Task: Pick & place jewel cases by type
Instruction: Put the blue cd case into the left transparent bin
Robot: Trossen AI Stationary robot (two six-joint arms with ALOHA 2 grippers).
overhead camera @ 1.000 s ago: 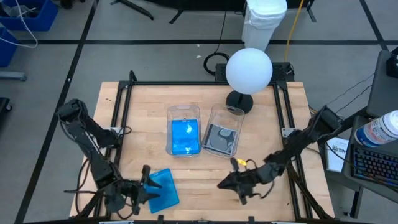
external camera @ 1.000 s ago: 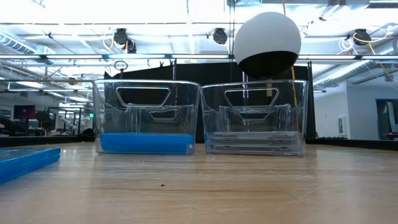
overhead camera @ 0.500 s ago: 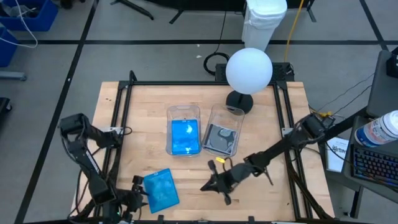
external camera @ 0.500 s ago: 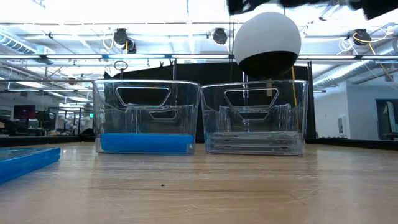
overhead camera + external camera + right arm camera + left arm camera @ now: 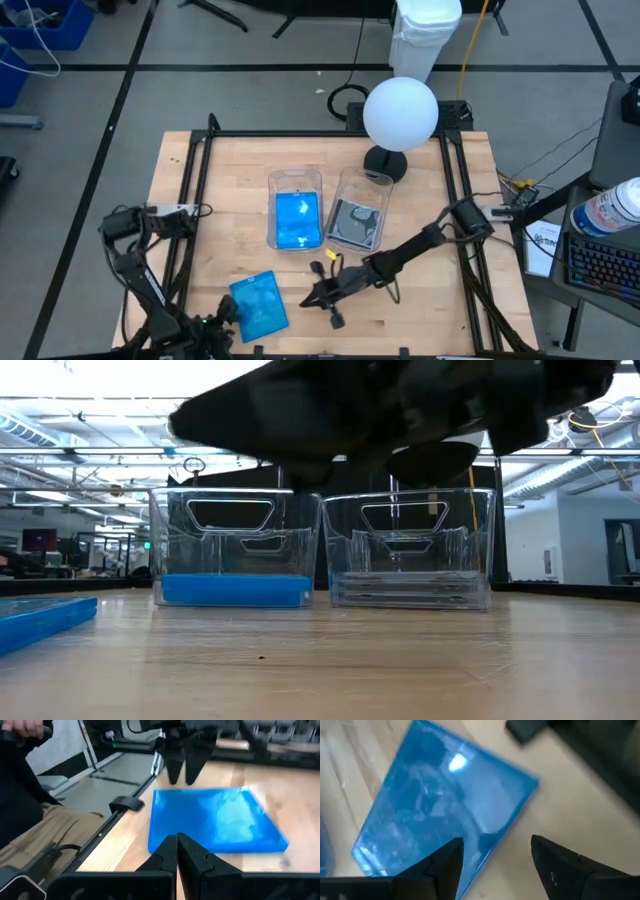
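Observation:
One bright blue jewel case (image 5: 258, 305) lies flat on the wood near the table's near-left corner, also seen as the blue jewel case (image 5: 40, 620) at the low view's left edge. My left gripper (image 5: 496, 855) is open, just off the case's left side by the near edge, as the left gripper (image 5: 224, 322) shows from above. My right gripper (image 5: 177, 840) is shut and points at the case's right edge from the right; in the high view the right gripper (image 5: 308, 298) stands a little short of it. More blue cases lie in the left tub (image 5: 296, 210), and grey ones in the right tub (image 5: 358, 222).
The two clear tubs stand side by side mid-table, seen as the left tub (image 5: 235, 550) and right tub (image 5: 410, 550). A white globe lamp (image 5: 400, 112) stands behind them. The right arm (image 5: 400, 400) crosses the low view overhead. A person's trouser leg (image 5: 50, 830) shows beyond the near edge.
My right gripper has swept toward the table's left, from the near-right area up to the blue case's right edge. My left gripper has drawn back off the case's left part toward the near edge. The case has stayed where it lay.

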